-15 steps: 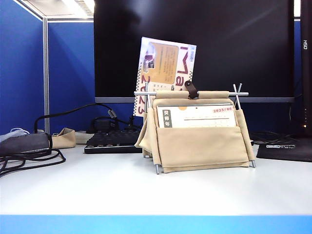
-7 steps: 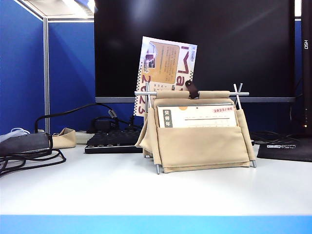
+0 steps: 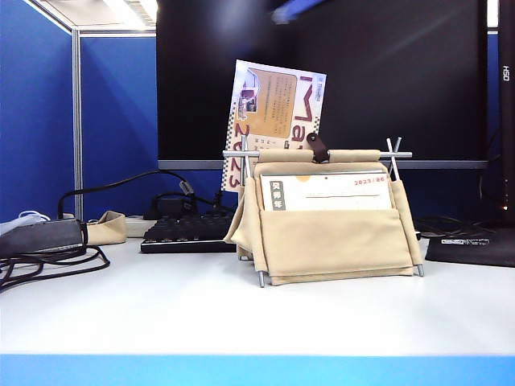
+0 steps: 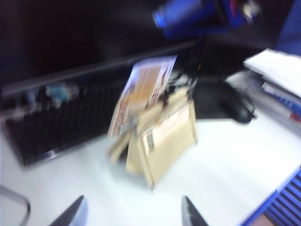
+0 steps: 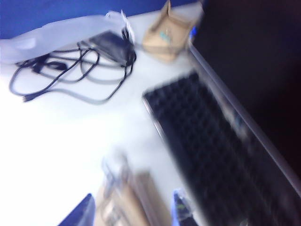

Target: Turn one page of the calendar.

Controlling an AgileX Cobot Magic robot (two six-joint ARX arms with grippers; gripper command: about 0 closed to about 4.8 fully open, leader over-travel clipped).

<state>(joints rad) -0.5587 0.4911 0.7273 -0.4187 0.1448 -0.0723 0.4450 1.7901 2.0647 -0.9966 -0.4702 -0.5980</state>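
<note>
The calendar (image 3: pixel 326 217) stands mid-table; its page (image 3: pixel 273 121) sticks up behind, long axis near-vertical. Left gripper (image 4: pixel 131 214), jaws half open, empty, faces it from above. Right gripper (image 5: pixel 134 212), half open, hovers over the calendar's keyboard (image 5: pixel 207 155) side.

Both wrist views blur the calendar (image 4: pixel 162 136).

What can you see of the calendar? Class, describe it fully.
The calendar stands upright on the white table before the black monitor: a beige canvas pouch on a thin silver rod frame, with a brown strap on top. A white "2023/06" sheet faces front; the page sticks up behind, tilted. Neither gripper touches it.
</note>
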